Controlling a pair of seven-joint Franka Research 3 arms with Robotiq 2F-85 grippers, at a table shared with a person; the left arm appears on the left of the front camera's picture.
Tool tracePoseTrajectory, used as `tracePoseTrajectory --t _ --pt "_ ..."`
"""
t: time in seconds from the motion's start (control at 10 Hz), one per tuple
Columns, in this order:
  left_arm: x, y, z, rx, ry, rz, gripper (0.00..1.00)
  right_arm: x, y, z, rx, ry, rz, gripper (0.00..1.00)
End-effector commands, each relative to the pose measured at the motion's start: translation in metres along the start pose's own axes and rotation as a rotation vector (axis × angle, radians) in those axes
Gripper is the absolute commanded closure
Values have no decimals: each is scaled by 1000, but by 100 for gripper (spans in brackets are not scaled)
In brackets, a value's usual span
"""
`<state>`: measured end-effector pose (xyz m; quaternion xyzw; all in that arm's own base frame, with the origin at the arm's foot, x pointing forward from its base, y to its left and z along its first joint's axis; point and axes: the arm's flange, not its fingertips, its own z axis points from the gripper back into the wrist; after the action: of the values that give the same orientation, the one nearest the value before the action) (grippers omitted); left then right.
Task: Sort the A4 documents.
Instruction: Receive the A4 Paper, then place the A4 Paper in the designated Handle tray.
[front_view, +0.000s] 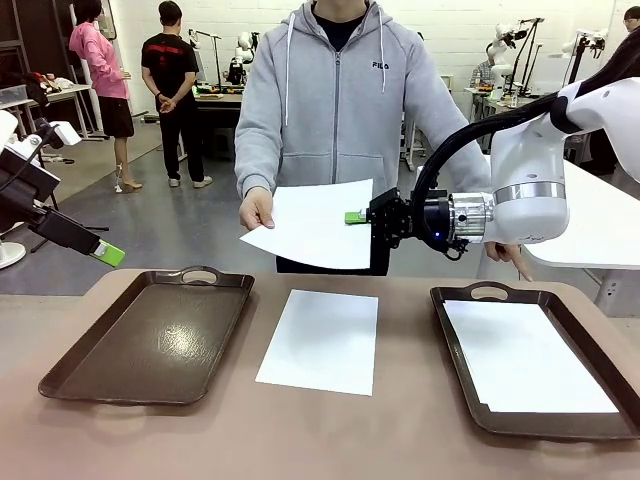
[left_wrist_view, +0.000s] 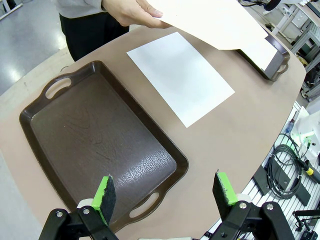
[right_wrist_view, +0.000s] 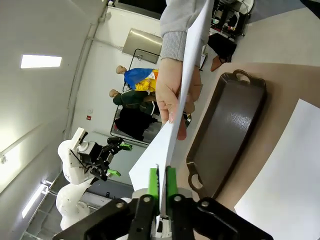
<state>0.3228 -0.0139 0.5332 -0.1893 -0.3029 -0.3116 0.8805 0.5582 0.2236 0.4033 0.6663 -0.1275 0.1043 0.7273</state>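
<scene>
Above the desk (front_view: 400, 430), the sheet (front_view: 310, 225) clamped in the right hand (front_view: 358, 217) should be kept level once released.

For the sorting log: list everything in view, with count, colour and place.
table: one, light brown, between robot and person.
trays: two, dark brown; one at the left, one at the right.
sheets: three, white; one held up over the far edge, one flat between the trays, one in the right tray.
people behind: two, one in pink, one in black, far left.
person: one, grey hoodie, far side.
hand: one, holding the raised sheet's left edge.
left gripper: black, green pads, open, above the left tray's near end.
right gripper: black, green pads, shut on the raised sheet's right edge.
</scene>
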Motion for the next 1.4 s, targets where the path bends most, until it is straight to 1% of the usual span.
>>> tracePoseTrajectory --t 0.0,0.4,0.5,0.6,1.3 --pt "0 1 0 -7 -4 1 0 4 1 -2 38 -23 -22 100" --pt "0 1 0 -7 -4 1 0 2 -1 -3 61 -11 -51 100" --pt "0 1 0 -7 -4 1 0 2 -2 -4 106 71 -80 100" --pt "0 1 0 -7 -4 1 0 -1 1 -1 21 13 -18 100" --pt "0 1 0 -7 -4 1 0 -1 1 -1 21 13 -18 100"
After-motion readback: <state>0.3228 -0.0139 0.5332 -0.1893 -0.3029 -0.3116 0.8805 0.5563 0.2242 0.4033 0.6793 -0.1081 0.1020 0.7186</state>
